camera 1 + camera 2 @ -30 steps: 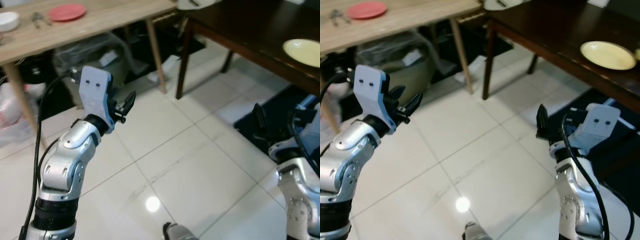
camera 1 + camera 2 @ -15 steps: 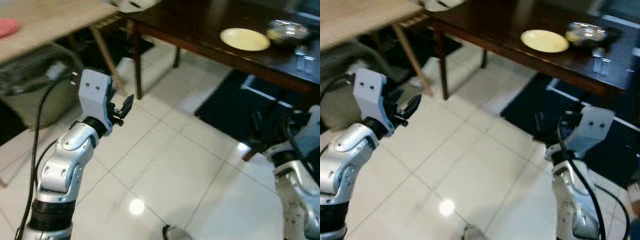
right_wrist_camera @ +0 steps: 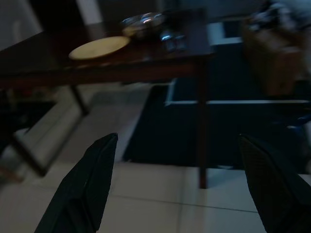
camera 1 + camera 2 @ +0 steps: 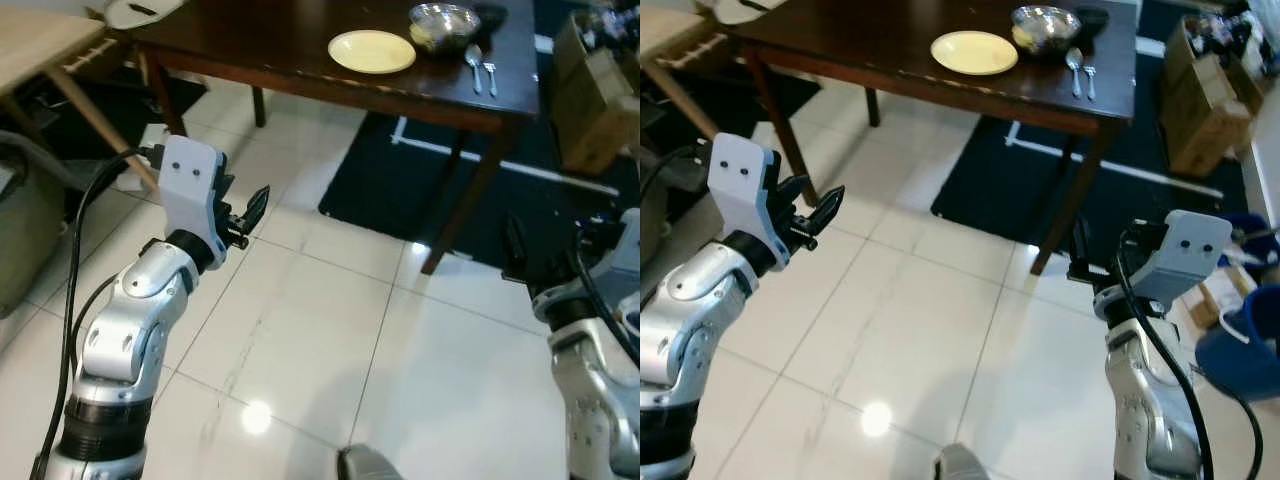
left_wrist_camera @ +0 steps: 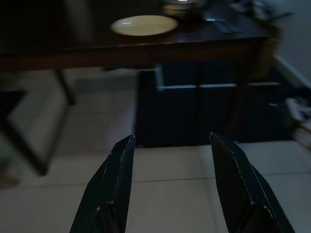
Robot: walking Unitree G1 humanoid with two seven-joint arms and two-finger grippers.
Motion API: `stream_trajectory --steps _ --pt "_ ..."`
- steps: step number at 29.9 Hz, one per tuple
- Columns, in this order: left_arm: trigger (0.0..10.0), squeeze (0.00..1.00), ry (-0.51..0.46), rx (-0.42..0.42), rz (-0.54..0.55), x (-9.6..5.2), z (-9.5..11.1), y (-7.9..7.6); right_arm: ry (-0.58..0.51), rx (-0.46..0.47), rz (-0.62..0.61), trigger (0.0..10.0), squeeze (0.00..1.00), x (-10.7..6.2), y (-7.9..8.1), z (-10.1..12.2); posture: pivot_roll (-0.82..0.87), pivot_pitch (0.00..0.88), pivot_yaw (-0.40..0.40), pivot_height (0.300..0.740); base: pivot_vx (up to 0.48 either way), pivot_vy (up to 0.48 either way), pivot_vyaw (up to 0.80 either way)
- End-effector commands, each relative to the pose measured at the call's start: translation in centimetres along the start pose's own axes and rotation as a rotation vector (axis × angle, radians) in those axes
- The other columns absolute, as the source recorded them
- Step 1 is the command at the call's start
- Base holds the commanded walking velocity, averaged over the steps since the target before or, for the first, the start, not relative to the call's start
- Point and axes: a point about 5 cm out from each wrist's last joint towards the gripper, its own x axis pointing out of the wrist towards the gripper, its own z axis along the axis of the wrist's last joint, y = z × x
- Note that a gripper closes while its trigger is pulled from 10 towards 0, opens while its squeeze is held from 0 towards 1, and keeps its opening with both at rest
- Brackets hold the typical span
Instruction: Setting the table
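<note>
Both arms raised over white tile floor (image 4: 330,330), well short of the dark table (image 4: 890,45). Left gripper (image 5: 170,184): fingers parted, nothing between them. Right gripper (image 3: 175,179): spread wide, also empty. On the table: yellow plate (image 4: 974,52) near the front edge, metal bowl (image 4: 1045,24) just behind and to its right, spoon (image 4: 1074,66) and fork (image 4: 1089,74) side by side near the right end. Nothing in hand, so the setting work looks not yet begun at this table; judged an approach phase. Risks: the near table leg (image 4: 1065,205) stands between the right arm and the cutlery, so a straight walk-in could clip it. The dark rug (image 4: 1080,185) under the table has an edge that might catch a foot. The plate sits close to the edge; a low reach could nudge it off. Cardboard box (image 4: 1200,90) crowds the right end; blue bucket (image 4: 1240,345) just beside the right arm. Pale table (image 4: 40,45) at far left.
</note>
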Motion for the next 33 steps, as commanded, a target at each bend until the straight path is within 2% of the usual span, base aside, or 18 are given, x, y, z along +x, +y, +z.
stream_trajectory --steps 1,7,11,13,15,19,20,25,28,33 --pt "10.0 0.00 0.002 0.008 0.004 -0.2 0.0 0.1 0.005 0.003 -0.014 10.0 0.00 -0.2 -0.3 -0.1 -0.16 0.073 0.089 0.740 0.000 0.000 -0.80" --pt "10.0 0.00 -0.004 0.013 0.001 0.1 0.0 0.0 0.005 0.005 -0.011 10.0 0.00 -0.2 -0.2 -0.1 -0.17 0.073 0.091 0.740 0.000 0.000 -0.80" --pt "10.0 0.00 -0.020 0.059 0.081 0.4 0.0 0.7 0.057 0.145 0.236 10.0 0.00 -0.7 2.6 -0.6 -0.17 0.073 0.093 0.740 0.161 0.000 -0.37" --pt "10.0 0.00 -0.026 0.072 0.134 0.5 0.0 1.1 0.092 0.168 0.376 10.0 0.00 -1.3 4.4 -1.0 -0.17 0.071 0.092 0.740 0.388 -0.277 0.00" --pt "10.0 0.00 -0.028 0.103 0.176 0.6 0.0 1.6 0.105 0.162 0.423 10.0 0.00 -1.6 5.3 -1.3 -0.16 0.070 0.091 0.740 0.388 -0.277 0.00" --pt "10.0 0.00 -0.027 0.103 0.185 0.6 -0.1 1.7 0.106 0.139 0.416 10.0 0.00 -1.5 5.4 -1.5 -0.16 0.071 0.091 0.740 0.388 -0.277 0.00" --pt "10.0 0.00 -0.021 0.092 0.176 0.5 -0.2 1.6 0.090 0.078 0.365 10.0 0.00 -1.1 5.1 -1.7 -0.16 0.070 0.092 0.740 0.405 -0.255 0.00" --pt "10.0 0.00 -0.024 0.090 0.134 0.7 -0.4 0.8 0.032 -0.026 0.195 10.0 0.00 0.0 3.2 -1.0 -0.17 0.070 0.095 0.740 0.409 -0.248 0.00" --pt "10.0 0.00 -0.031 0.092 0.115 0.8 -0.4 0.5 0.041 -0.086 0.101 10.0 0.00 0.4 1.7 -1.0 -0.17 0.068 0.097 0.740 0.410 -0.246 0.00" --pt "10.0 0.00 -0.033 0.094 0.105 1.0 -0.5 0.3 0.042 -0.092 0.050 10.0 0.00 0.4 0.9 -1.1 -0.18 0.067 0.099 0.740 0.412 -0.146 -0.42"
